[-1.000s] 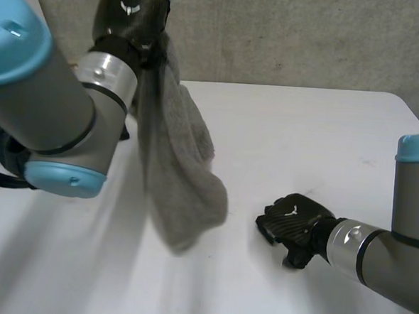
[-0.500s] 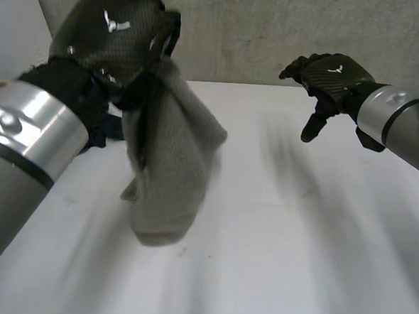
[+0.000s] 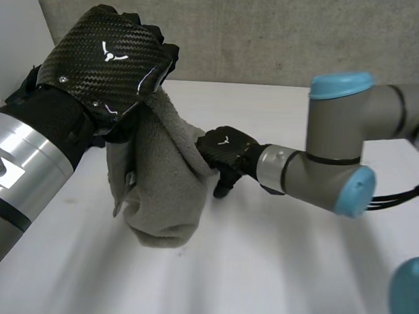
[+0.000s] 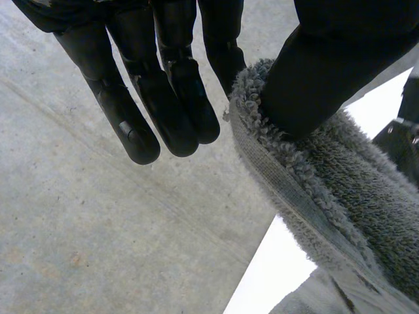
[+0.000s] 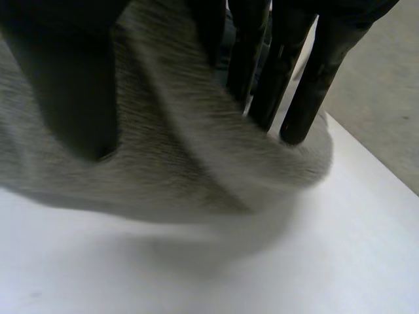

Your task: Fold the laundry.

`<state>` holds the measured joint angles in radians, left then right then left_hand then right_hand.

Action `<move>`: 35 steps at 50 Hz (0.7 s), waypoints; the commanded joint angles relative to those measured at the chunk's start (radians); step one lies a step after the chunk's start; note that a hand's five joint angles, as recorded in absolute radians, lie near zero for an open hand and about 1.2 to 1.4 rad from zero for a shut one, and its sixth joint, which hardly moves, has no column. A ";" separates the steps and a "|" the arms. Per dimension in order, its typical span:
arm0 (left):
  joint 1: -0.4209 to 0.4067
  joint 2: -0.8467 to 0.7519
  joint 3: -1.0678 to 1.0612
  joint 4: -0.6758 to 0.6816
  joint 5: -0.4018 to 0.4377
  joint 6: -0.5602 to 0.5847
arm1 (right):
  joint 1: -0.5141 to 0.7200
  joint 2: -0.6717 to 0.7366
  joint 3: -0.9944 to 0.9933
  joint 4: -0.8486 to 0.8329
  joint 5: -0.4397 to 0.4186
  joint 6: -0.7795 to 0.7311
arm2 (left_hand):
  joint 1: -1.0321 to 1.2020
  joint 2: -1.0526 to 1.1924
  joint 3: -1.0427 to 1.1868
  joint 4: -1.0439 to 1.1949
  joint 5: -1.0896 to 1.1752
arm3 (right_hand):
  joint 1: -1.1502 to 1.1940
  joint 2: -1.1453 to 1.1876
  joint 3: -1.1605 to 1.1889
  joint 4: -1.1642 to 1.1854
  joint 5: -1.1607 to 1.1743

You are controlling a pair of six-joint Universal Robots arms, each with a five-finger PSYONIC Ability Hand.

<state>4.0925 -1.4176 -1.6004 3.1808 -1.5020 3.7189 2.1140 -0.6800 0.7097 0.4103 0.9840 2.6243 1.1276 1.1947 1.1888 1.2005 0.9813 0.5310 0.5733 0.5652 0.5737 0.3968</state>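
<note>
The towel point(image 3: 161, 190) hangs from the left hand point(image 3: 109, 58)!
Its thumb pins the top hem, long axis straight down over the table point(image 3: 295, 262); the right hand point(image 3: 224, 151), alongside, pinches the side edge between thumb and fingers.

One grey towel point(image 3: 161, 190) is hanging over one white table point(image 3: 295, 276). Two black hands are gripping it: the left hand point(image 3: 109, 58) and the right hand point(image 3: 228, 149). One wall point(image 3: 274, 33) is standing behind.
</note>
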 commanded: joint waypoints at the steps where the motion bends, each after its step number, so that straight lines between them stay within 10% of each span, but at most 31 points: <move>1: 0.014 -0.058 0.034 0.019 0.000 0.006 | 0.012 0.158 -0.376 -0.114 0.358 0.176 | 0.269 0.202 0.207 0.196 0.240 | 0.865 0.823 0.831 0.823 0.825; 9: 0.086 -0.228 0.275 0.160 -0.047 0.024 | 0.003 0.033 -0.475 -0.240 0.499 0.339 | 0.269 0.202 0.207 0.196 0.240 | 0.865 0.823 0.831 0.823 0.825; 20: 0.132 -0.331 0.314 0.386 -0.098 0.021 | -0.072 -0.381 0.158 -0.433 0.480 0.329 | 0.269 0.202 0.207 0.196 0.240 | 0.865 0.823 0.831 0.823 0.825; 30: 0.080 -0.420 0.082 0.390 -0.090 0.021 | -0.081 -0.610 0.844 -0.286 0.326 -0.229 | 0.269 0.202 0.207 0.196 0.240 | 0.834 0.792 0.800 0.792 0.794; 35: 0.077 -0.431 0.020 0.389 -0.089 0.019 | -0.071 -0.596 0.982 -0.084 0.341 -0.486 | 0.269 0.202 0.207 0.196 0.240 | -0.356 -0.399 -0.391 -0.399 -0.397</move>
<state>4.1774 -1.8262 -1.4948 3.5742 -1.5931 3.7400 2.0169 -1.2950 1.4322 0.0317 1.3532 2.5803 1.1276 1.1966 1.1933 1.2014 0.9813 0.8739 1.0483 1.0544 1.0778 0.8865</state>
